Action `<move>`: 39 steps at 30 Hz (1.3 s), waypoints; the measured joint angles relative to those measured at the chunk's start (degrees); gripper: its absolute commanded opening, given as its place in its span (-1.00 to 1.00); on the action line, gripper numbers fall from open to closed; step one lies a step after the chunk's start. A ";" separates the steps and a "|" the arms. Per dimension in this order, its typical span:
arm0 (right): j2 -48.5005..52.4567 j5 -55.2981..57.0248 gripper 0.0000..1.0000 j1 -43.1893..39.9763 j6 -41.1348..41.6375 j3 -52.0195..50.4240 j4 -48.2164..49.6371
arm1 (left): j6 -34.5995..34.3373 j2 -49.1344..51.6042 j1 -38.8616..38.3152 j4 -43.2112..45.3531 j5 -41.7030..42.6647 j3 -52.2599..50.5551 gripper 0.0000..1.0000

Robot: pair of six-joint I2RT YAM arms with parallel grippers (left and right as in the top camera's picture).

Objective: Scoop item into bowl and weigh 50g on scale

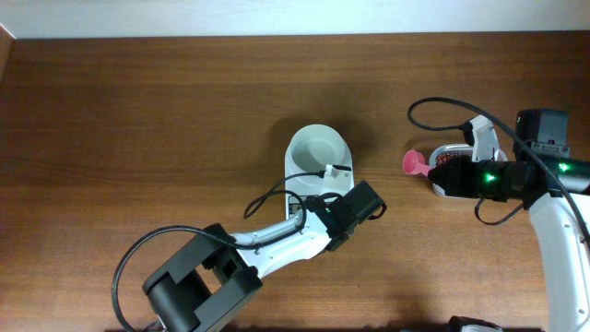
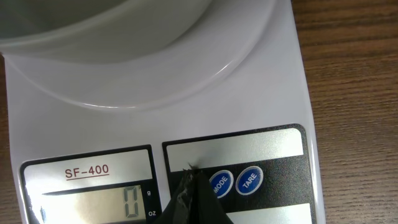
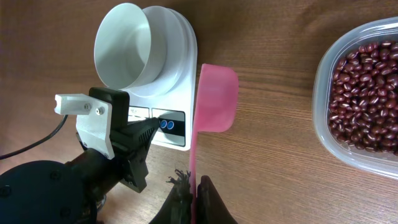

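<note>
Close in, the left gripper (image 2: 189, 190) has its fingers pressed together into one dark point, holding nothing. The tip sits at the scale's (image 2: 273, 93) front panel, just left of the blue MODE button (image 2: 221, 183), with the TARE button (image 2: 249, 180) beside that. Whether the tip presses the surface cannot be told. The display (image 2: 93, 202) reads 0. Behind the panel, the white bowl (image 2: 124, 31) stands on the scale's platform.

The right gripper (image 3: 194, 198) is clamped narrow on the handle of the pink scoop (image 3: 214, 99), whose cup points away from the fingers. From overhead, the scoop hangs between scale and tub, apart from the scale.

To the right, the clear plastic tub (image 3: 318, 74) holds the red-brown beans (image 3: 367, 93). Bare wooden table (image 3: 267, 162) lies open between the scale's edge and the tub's rim.
</note>
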 measured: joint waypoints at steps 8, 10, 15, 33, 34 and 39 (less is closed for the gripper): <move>0.00 0.02 -0.92 0.00 -0.02 0.00 0.00 | -0.04 0.00 0.00 0.04 0.04 -0.04 -1.00; 0.00 0.00 -0.92 0.00 -0.02 0.00 0.00 | -0.04 0.02 0.00 0.04 0.04 -0.07 -1.00; 0.00 0.00 -0.92 0.00 0.00 0.00 0.02 | -0.11 0.13 0.00 0.07 0.35 -0.07 -1.00; 0.00 0.00 -0.92 0.00 -0.02 0.00 0.00 | -2.73 1.62 4.37 0.31 5.90 2.29 -1.00; 0.00 0.02 -0.92 0.00 -0.02 0.00 0.00 | -2.82 1.62 4.37 0.11 6.12 2.34 -1.00; 0.00 0.02 -0.92 0.00 -0.02 0.00 -0.22 | -3.98 1.07 4.35 -2.34 6.93 2.34 -1.00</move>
